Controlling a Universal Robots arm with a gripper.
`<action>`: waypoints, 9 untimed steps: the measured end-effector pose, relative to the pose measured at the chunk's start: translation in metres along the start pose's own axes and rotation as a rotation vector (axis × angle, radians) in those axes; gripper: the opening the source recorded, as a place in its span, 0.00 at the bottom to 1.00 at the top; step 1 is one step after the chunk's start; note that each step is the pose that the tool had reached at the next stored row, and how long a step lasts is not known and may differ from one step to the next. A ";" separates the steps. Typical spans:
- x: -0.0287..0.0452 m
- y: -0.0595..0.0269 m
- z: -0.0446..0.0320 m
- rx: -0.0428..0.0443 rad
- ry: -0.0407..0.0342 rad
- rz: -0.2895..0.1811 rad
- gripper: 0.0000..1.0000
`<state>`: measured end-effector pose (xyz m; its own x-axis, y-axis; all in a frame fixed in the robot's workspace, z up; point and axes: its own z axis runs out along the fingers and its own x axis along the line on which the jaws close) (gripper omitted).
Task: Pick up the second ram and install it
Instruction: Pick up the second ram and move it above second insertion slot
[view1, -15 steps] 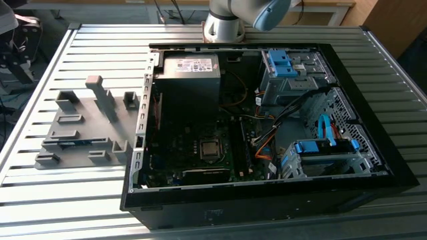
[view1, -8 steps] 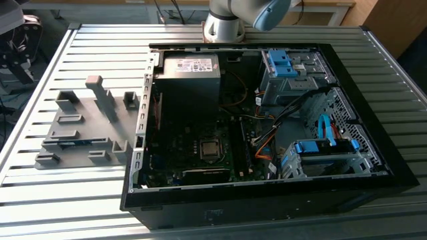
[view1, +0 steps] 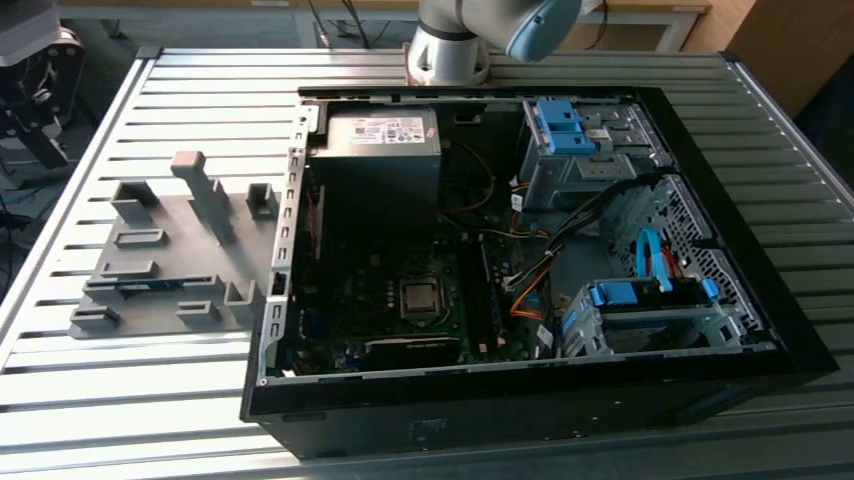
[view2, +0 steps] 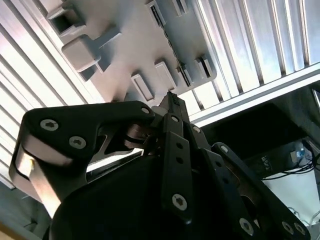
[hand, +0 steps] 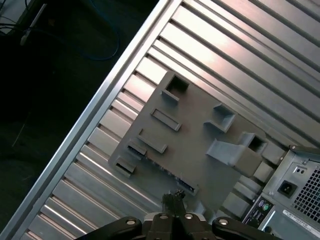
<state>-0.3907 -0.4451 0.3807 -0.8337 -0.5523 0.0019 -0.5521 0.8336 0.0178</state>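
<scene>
"Gripper (view2: 171, 98) first: how does it stand?"

"Drawn in narrow. In both wrist views the two dark fingertips (hand: 173, 196) meet at a point, and nothing is caught between them. The gripper hangs over the grey holder (hand: 195, 145), which lies flat on the slatted table (hand: 235, 45)."

"And the second ram (view2: 176, 57)?"

"It is parked on edge in a long slot of that holder, apart from the fingers. The second wrist view shows it as a thin dark strip running along one border of the holder. In the exterior view a bluish sliver marks the second ram (view1: 134, 286), in the part of the holder toward the exterior view's left."

"Where is the computer?"

"The open computer case (view1: 534, 405) stands on the same table, just beside the holder on the exterior view's right. Inside, the CPU socket (view1: 422, 298) sits near the middle of the board. The long memory slots (view1: 489, 290) run just beside it on the exterior view's right, and whether a stick already stands in them cannot be told. The power supply (view1: 384, 130) fills the rear corner, near the arm's base (view1: 451, 50), and bright-blue drive clips (view1: 561, 125) sit on the bays opposite."
</scene>
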 end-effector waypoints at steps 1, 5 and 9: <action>0.0000 0.0000 0.0000 0.0004 0.0005 -0.014 0.11; 0.0000 0.0000 0.0001 0.0023 0.0027 -0.069 0.11; 0.0000 0.0000 0.0002 0.0037 0.0039 -0.115 0.11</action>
<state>-0.3907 -0.4451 0.3805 -0.7648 -0.6443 0.0040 -0.6442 0.7647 0.0144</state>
